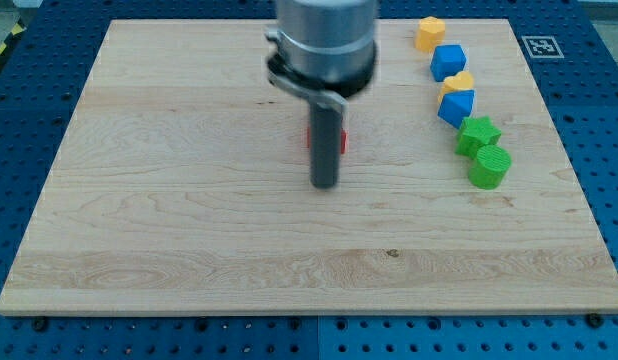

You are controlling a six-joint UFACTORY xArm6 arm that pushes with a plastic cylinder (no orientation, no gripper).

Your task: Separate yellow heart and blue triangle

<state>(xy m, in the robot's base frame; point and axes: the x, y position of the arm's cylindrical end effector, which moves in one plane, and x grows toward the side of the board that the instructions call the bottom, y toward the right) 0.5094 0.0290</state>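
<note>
**Clerk:** Seven blocks listed on the surface?

**Arm:** Seven that I can count. Six run in a line down the view's right: yellow hexagon-like block, blue cube, yellow heart, blue triangle, green star, green cylinder. One red block shows only as slivers behind my rod; shape not readable.

**Clerk:** Task items?

**Arm:** Heart and triangle touch, heart towards the view's top. Which way either points, and any long axis, I cannot tell. Cube crowds the heart above; star sits just beside the triangle below.

**Clerk:** Pincer?

**Arm:** None fitted, so no apart or together. My tip rests mid-board, just below the red block, well apart from the line.
</note>
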